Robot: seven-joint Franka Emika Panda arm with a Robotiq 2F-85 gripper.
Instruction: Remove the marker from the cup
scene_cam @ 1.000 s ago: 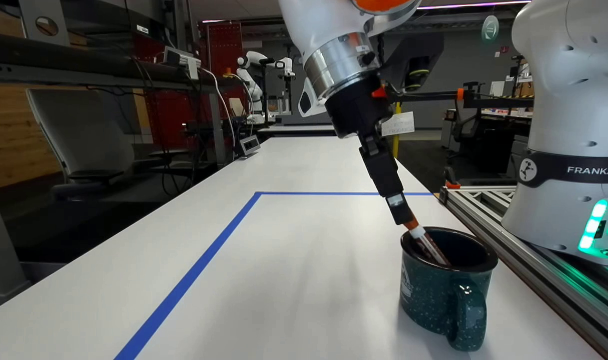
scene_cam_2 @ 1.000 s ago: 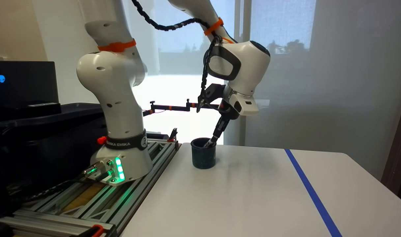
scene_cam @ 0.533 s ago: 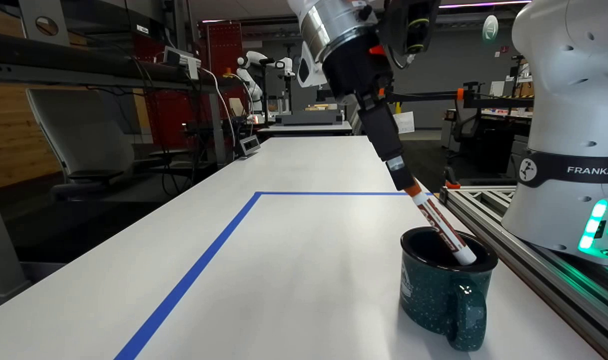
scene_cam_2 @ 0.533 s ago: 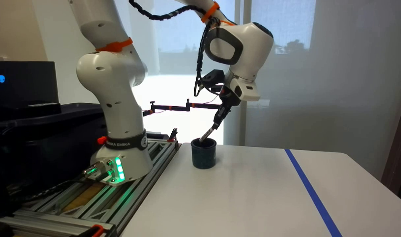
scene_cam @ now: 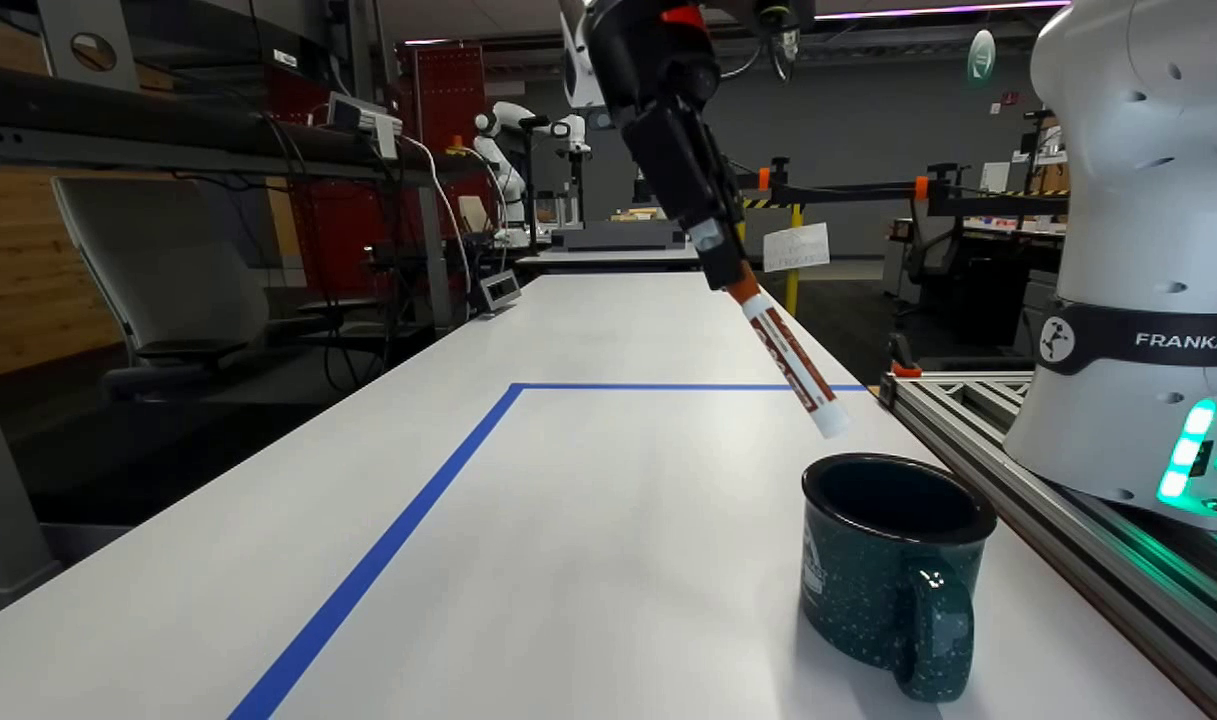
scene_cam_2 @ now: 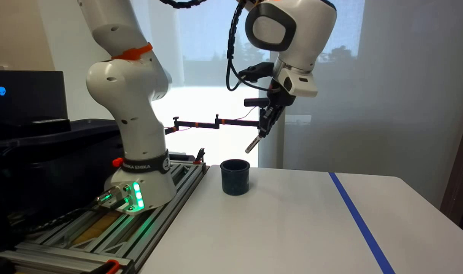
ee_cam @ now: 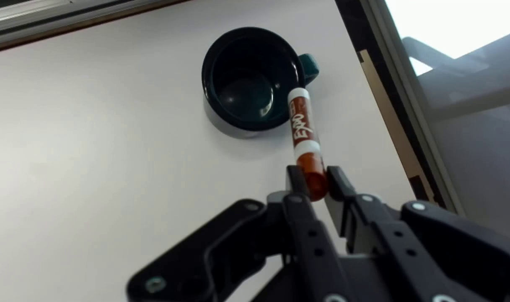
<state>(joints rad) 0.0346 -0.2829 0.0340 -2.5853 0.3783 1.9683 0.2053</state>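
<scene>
My gripper [ee_cam: 315, 178] is shut on the red-orange end of the marker [ee_cam: 301, 121], with a finger [ee_cam: 341, 184] on each side of it. The marker slants downward, its white tip free in the air. In both exterior views the marker [scene_cam: 790, 355] hangs above the rim of the cup [scene_cam: 868, 590], apart from it and off to one side. The dark teal cup [scene_cam_2: 235, 182] stands upright on the table. Looking down in the wrist view, the inside of the cup [ee_cam: 208, 84] shows nothing in it, and the marker's tip overlaps the rim near the handle [ee_cam: 309, 69].
Blue tape [scene_cam: 398, 535] marks lines on the white table [scene_cam: 588, 480]. A metal rail [scene_cam_2: 185, 198] and the robot's base [scene_cam_2: 143, 190] run along the table edge close to the cup. A black jointed bar [scene_cam_2: 197, 125] stands behind.
The gripper has risen with the marker, lifting it from inside the cup to the air above it, and has shifted away from the robot's base. The cup has stayed put.
</scene>
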